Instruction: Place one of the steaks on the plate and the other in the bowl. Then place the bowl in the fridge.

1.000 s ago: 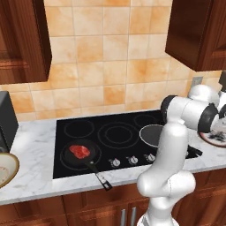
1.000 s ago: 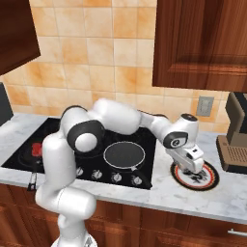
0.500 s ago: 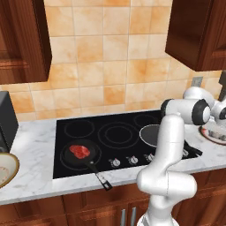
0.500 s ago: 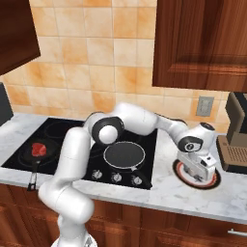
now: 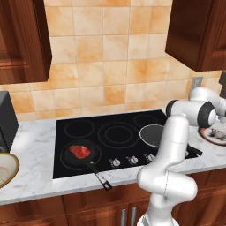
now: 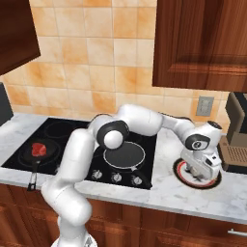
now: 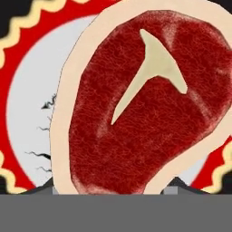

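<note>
Clearly, the pale-edged steak lies over the red-rimmed plate, filling the hand view toward 1 o'clock. It looks light, limp and slick; pinch across its edges. Whether the gripper grips or has let go, I cannot tell.

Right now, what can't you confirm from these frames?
- Claw grip: hand view has the T-bone steak between the fingertips; gripping or not unclear.
- Steak touching the plate or above it: right base view, hand blocks it.
- Bowl: cut by the left base view's edge; contents unseen.
</note>
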You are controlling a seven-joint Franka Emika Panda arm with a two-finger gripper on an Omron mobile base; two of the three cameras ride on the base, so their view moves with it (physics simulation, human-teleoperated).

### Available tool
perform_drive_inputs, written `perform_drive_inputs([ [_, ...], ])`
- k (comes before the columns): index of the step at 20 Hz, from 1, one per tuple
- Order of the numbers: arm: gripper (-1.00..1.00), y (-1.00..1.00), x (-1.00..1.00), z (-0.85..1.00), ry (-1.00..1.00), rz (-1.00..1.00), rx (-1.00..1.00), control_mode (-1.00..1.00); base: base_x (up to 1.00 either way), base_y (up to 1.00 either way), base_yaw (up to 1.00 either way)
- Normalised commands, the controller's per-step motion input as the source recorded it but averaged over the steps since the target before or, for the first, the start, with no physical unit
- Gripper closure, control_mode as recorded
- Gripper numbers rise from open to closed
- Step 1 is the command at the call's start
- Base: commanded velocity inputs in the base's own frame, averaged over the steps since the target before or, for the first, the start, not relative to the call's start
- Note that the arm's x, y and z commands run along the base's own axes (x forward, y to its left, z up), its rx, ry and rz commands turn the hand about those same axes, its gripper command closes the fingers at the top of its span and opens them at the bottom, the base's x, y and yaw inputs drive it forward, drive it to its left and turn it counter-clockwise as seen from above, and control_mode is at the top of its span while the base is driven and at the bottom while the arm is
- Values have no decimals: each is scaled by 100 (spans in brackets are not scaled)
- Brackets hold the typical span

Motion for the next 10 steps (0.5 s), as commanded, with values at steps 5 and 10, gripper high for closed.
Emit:
perform_drive_inputs([
  [5, -100, 42, -26, 21, 0, -8, -15, -100, 0, 0, 0],
  [10, -100, 78, -59, 34, -12, -9, -22, -100, 0, 0, 0],
])
